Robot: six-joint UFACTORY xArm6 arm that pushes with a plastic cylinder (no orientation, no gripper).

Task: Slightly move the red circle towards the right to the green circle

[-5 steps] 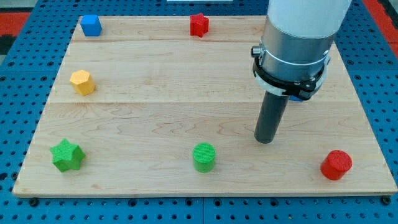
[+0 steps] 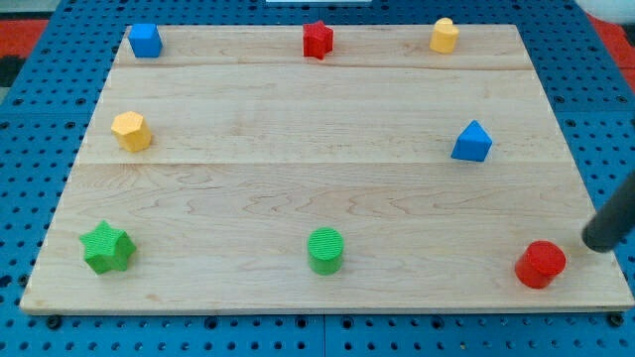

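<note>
The red circle [image 2: 540, 264] sits near the board's bottom right corner. The green circle [image 2: 324, 250] stands at the bottom middle, well to the red one's left. My tip [image 2: 598, 244] is at the view's right edge, just right of and slightly above the red circle, with a small gap between them. Only the lower part of the rod shows.
On the wooden board [image 2: 298, 149] lie a blue cube [image 2: 145, 40], a red star [image 2: 317, 40], a yellow block [image 2: 444, 35], a yellow hexagon [image 2: 131, 130], a blue triangle-like block [image 2: 472, 142] and a green star [image 2: 107, 247]. A blue pegboard surrounds the board.
The arm has swung from the board's middle right to the far right edge, uncovering the yellow block and the blue block. The red circle has shifted very slightly.
</note>
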